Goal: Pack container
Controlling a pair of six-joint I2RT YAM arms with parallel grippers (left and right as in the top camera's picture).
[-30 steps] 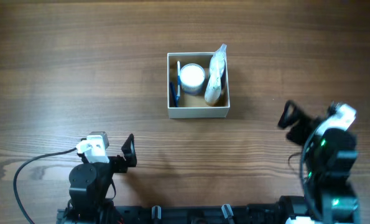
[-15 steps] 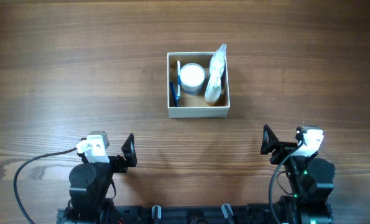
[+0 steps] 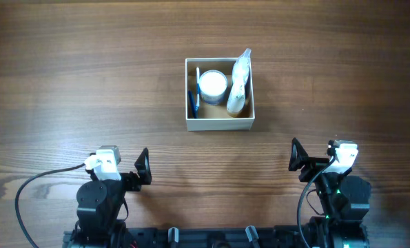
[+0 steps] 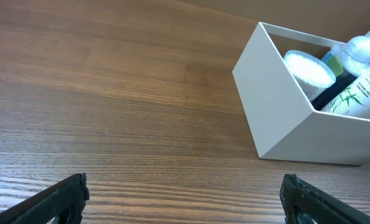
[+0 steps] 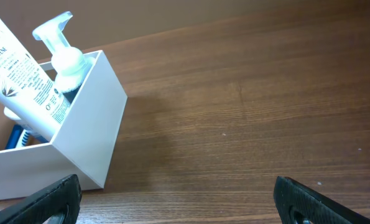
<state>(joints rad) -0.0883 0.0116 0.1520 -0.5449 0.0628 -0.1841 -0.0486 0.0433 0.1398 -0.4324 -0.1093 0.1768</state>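
Observation:
The container (image 3: 218, 124) is a square white cardboard box at the table's middle. It holds a round white-lidded jar (image 3: 213, 85), a pump bottle (image 3: 238, 86) leaning along its right side and a blue item (image 3: 193, 100) at its left wall. The container also shows in the left wrist view (image 4: 278, 112) and the right wrist view (image 5: 79, 149). My left gripper (image 3: 142, 169) is open and empty near the front edge, left of the container. My right gripper (image 3: 295, 160) is open and empty near the front edge, right of it.
The wooden table (image 3: 87, 83) spreads around the container. A black cable (image 3: 32, 186) loops at the front left by the left arm's base.
The right arm pulled back and left toward the front edge between one second and half a second ago, and has stayed still since. The left arm has not moved.

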